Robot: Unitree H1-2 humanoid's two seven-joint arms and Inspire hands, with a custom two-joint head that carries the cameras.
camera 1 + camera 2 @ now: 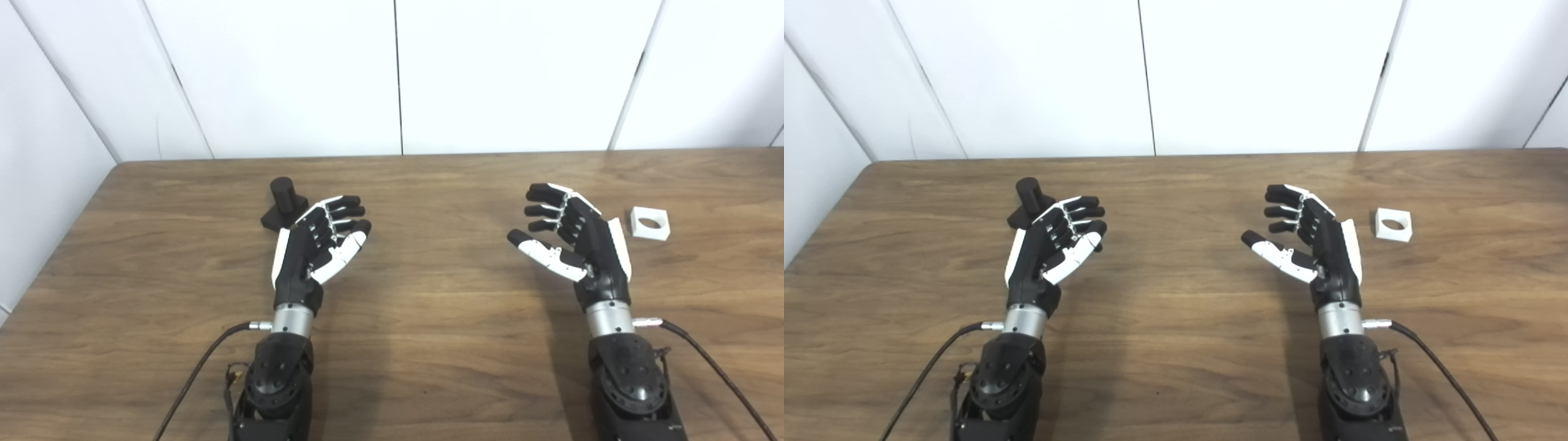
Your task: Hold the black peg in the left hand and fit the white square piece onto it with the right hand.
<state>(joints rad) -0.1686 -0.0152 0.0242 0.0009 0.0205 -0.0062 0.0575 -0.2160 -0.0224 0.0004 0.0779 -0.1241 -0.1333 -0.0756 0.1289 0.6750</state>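
Waiting empty, fingers spread: left hand (318,242) just beside upright black cylindrical peg (283,202) on wooden table (429,343); right hand (576,236) near white square holed piece (650,223). Risk: knocking peg over on approach.

Black peg (283,203), white square piece (650,222), black-and-white hands, brown wood-grain table (429,318)

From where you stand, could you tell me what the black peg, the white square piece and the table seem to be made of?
Black peg: probably matte plastic; dull, uniform black.
White square piece: likely plastic too, possibly printed; flat white, crisp edges, round hole.
Table: wood or wood-look laminate; brown grain streaks, soft sheen. I can't tell which.
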